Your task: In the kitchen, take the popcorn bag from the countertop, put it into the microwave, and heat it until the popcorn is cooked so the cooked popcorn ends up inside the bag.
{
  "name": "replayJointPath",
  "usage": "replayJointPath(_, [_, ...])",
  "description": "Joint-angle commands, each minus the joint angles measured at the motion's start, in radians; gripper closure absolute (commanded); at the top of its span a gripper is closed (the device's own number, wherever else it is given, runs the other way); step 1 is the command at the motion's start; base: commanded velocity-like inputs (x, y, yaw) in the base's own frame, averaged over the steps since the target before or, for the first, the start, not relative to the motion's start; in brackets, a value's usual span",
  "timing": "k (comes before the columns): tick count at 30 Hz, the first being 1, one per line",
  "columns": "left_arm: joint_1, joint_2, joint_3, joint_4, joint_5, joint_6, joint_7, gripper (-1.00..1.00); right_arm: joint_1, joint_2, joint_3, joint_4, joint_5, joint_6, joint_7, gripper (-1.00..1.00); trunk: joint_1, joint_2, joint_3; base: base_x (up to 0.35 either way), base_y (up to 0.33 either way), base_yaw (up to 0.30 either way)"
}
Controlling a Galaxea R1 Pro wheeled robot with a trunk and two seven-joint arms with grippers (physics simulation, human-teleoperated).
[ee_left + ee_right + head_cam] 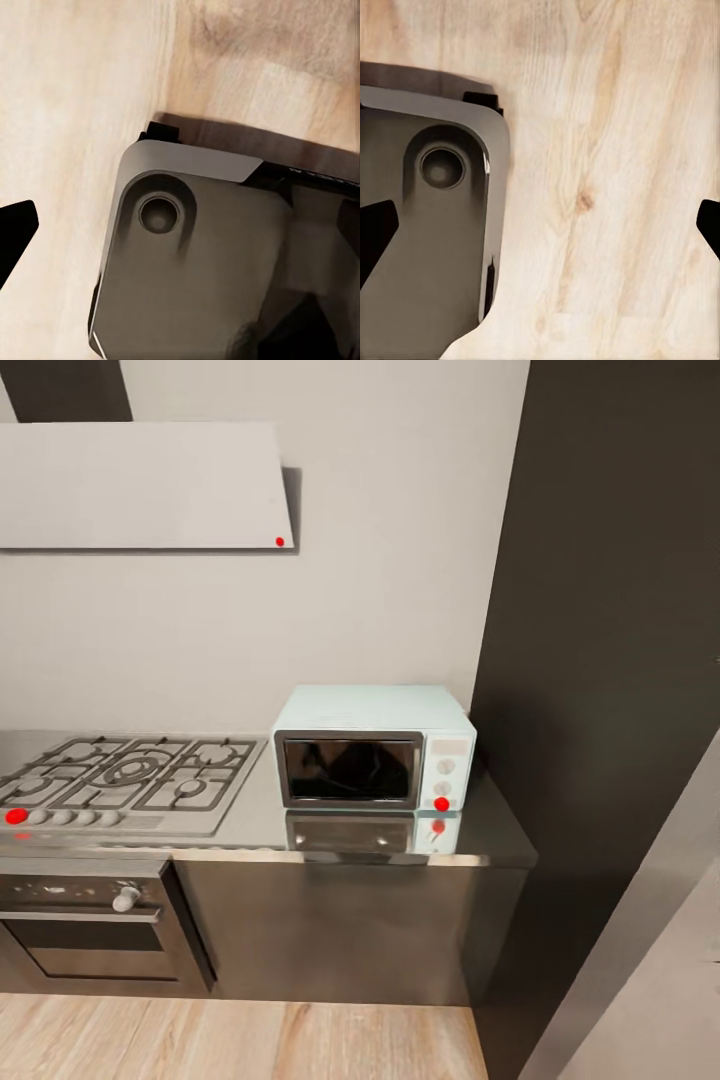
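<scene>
Microwave (pixel 373 748), door closed, on countertop (pixel 255 810) beside gas hob (pixel 125 780), far from both grippers: right gripper (pixel 540 225) fingers apart above wood floor (pixel 600 150); left gripper's spread cannot be told.

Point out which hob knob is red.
The leftmost knob in the gas hob's front row; the knobs beside it are pale grey.

No lettering, brand or number reads anywhere; the microwave (pixel 373 746) panel and the oven (pixel 85 920) front carry nothing legible.
</scene>
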Motion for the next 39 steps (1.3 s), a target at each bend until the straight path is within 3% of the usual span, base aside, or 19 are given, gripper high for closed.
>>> replayJointPath(1, [-0.001,0.000,-0.008,0.000,0.009,-0.001,-0.001,-1.00,-0.001,-0.001,-0.009,0.003,0.006,-0.005,0.003,-1.00,0.000,-0.001,-0.001,0.000,-0.057,0.000])
replayJointPath(14, [-0.001,0.003,-0.008,-0.010,-0.002,-0.004,-0.001,-1.00,-0.001,0.003,-0.009,0.003,0.009,-0.004,0.003,-1.00,0.000,-0.001,-0.001,0.000,-0.004,0.000])
replayJointPath(16, [-0.001,0.003,-0.009,-0.012,-0.002,-0.004,-0.001,-1.00,-0.001,0.027,-0.010,0.001,0.008,-0.008,0.003,-1.00,0.000,-0.001,-0.001,0.000,0.000,0.000])
replayJointPath(18, [-0.001,0.003,-0.008,-0.013,-0.002,-0.005,-0.001,-1.00,-0.002,0.067,-0.010,-0.039,0.008,-0.010,0.008,-1.00,0.000,-0.001,-0.001,0.000,0.000,0.000])
replayJointPath(20, [-0.001,0.006,-0.007,-0.014,-0.002,-0.005,-0.001,-1.00,-0.001,0.092,-0.010,-0.150,0.008,-0.004,0.015,-1.00,0.000,-0.001,-0.001,0.000,0.000,0.000])
replayJointPath(21, [-0.001,0.011,-0.007,-0.014,-0.002,-0.005,-0.001,-1.00,-0.001,0.106,-0.010,-0.255,0.008,0.014,0.017,-1.00,0.000,-0.001,-0.001,0.000,0.000,0.000])
replayJointPath(24, [-0.001,0.015,-0.008,-0.014,-0.002,-0.005,-0.001,-1.00,-0.002,0.155,-0.010,-0.535,0.004,0.163,0.019,-1.00,0.000,-0.001,-0.001,0.000,0.000,0.000])
replayJointPath(28, [-0.001,0.013,-0.006,-0.014,-0.002,-0.005,-0.001,-1.00,-0.002,0.231,-0.007,-0.941,0.002,0.445,0.037,-1.00,0.000,-0.001,-0.001,0.000,0.000,0.000])
replayJointPath(30, [-0.001,0.013,-0.006,-0.013,-0.001,-0.005,-0.001,-1.00,-0.002,0.253,-0.005,-1.119,0.002,0.572,0.085,-1.00,0.000,-0.001,-0.001,0.000,0.000,0.000])
replayJointPath(32, [-0.001,0.011,-0.005,-0.011,0.002,-0.004,-0.001,-1.00,0.004,0.262,-0.004,-1.351,0.002,0.750,0.189,-1.00,0.000,-0.001,-0.001,0.000,0.000,0.000])
replayJointPath(34, [-0.001,0.007,-0.005,-0.011,0.003,-0.004,-0.001,-1.00,-0.021,0.262,-0.004,-1.446,0.000,0.884,0.259,-1.00,0.000,-0.001,-0.001,0.000,0.000,0.000])
replayJointPath(36, [-0.001,0.002,-0.005,-0.011,0.002,-0.004,-0.002,-1.00,-0.104,0.262,-0.006,-1.476,-0.009,0.983,0.291,-1.00,0.000,-0.001,-0.001,0.000,0.000,0.000])
replayJointPath(37, [-0.001,-0.001,-0.005,-0.011,0.002,-0.005,-0.003,-1.00,-0.197,0.261,-0.007,-1.488,-0.031,1.070,0.302,-1.00,0.000,-0.001,-0.001,0.000,0.000,0.000])
replayJointPath(39, [-0.001,-0.010,-0.005,-0.011,0.001,-0.005,-0.005,-1.00,-0.284,0.261,-0.007,-1.492,-0.045,1.122,0.306,-1.00,0.000,-0.001,-0.001,0.000,0.000,0.000])
